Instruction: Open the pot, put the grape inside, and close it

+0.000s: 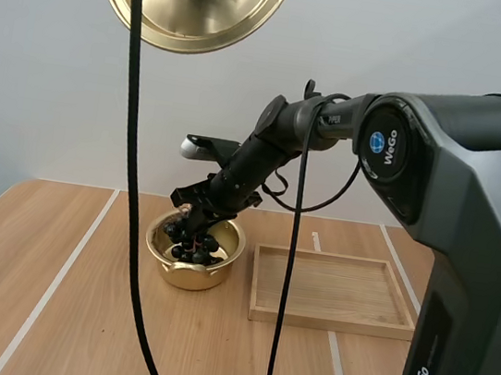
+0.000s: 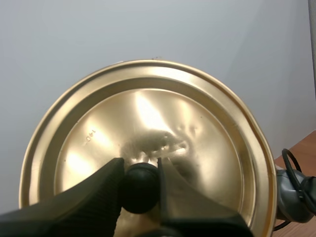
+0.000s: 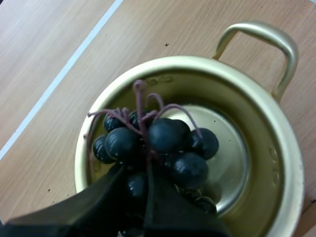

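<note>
Pot lid (image 1: 200, 13) up high at the upper left of the high view, gold and shiny, its knobbed top side tipped toward the camera. The left gripper (image 2: 140, 165) has it: in the left wrist view the two black fingers are clamped tight on either side of the round black knob (image 2: 140, 190), with the lid's gold face spread out behind them.

Down to the table (image 1: 31, 287) now, centre-left of the frame, and there's the pot (image 1: 187, 276), open, sitting upright on the wood with one looped handle toward the camera. The grapes (image 3: 165, 136) are inside its rim, a dark bunch with reddish stems poking up. The right gripper (image 3: 134, 170) reaches down into the pot's mouth, fingers pinched together on the bunch near its stem. Whether the grapes touch the bottom of the pot, I can't tell; bare gold floor shows beside them.

Moving right: the wooden tray (image 1: 330, 322) lies flat just beside the pot, not touching it. At the far right of the frame, the right arm's grey body rises large, its forearm slanting down and left to the pot.
</note>
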Robot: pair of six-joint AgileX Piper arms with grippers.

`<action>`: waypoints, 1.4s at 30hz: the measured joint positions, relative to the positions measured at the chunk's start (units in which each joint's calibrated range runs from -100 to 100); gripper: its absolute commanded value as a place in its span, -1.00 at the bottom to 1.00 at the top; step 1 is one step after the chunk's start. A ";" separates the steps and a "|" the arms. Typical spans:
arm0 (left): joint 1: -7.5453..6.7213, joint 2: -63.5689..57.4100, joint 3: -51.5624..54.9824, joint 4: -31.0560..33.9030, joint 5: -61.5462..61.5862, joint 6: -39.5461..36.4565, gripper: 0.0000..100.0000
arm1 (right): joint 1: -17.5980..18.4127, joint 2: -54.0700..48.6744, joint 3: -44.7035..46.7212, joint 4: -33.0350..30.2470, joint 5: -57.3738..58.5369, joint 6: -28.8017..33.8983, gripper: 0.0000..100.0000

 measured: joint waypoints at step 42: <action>0.00 0.00 0.00 0.44 0.28 0.00 -1.00 | 0.00 9.10 -0.23 0.10 -14.29 -0.81 -1.00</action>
